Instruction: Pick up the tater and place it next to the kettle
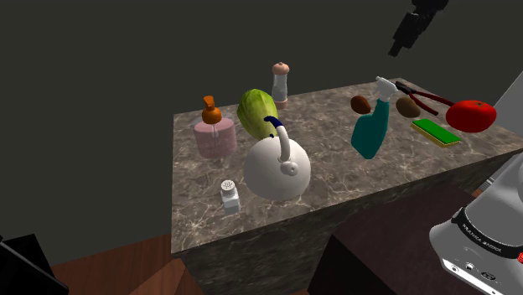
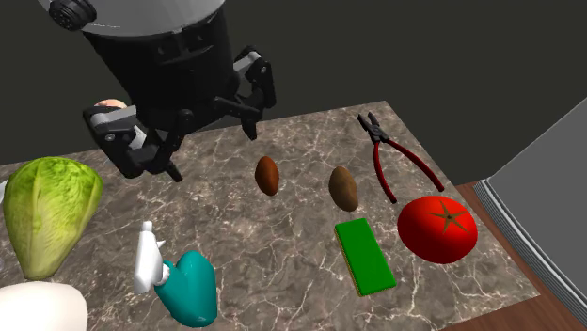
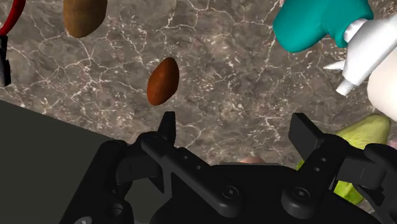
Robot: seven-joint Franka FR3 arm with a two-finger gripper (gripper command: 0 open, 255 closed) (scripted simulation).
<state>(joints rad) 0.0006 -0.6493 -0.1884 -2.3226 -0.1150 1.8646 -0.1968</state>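
Observation:
Two brown ovals lie on the marble counter (image 1: pixel 335 180): a tan potato (image 2: pixel 343 188) (image 1: pixel 408 106) (image 3: pixel 84 16) and a darker red-brown one (image 2: pixel 267 175) (image 1: pixel 361 104) (image 3: pixel 163 81). The white kettle (image 1: pixel 277 168) with a dark-tipped handle stands near the counter's middle. My black gripper (image 2: pixel 214 149) (image 1: pixel 402 42) (image 3: pixel 235 127) hangs open and empty, high above the counter's far edge. It is closest to the red-brown oval and touches nothing. A teal spray bottle (image 1: pixel 369 130) (image 2: pixel 185 287) (image 3: pixel 321 22) stands between the ovals and the kettle.
Red-handled pliers (image 2: pixel 400 160), a tomato (image 2: pixel 437 228) and a green sponge (image 2: pixel 365 255) lie beyond the potato. A lettuce (image 1: pixel 257 113), a pepper grinder (image 1: pixel 280 84), a pink soap dispenser (image 1: pixel 214 134) and a small shaker (image 1: pixel 230 194) surround the kettle.

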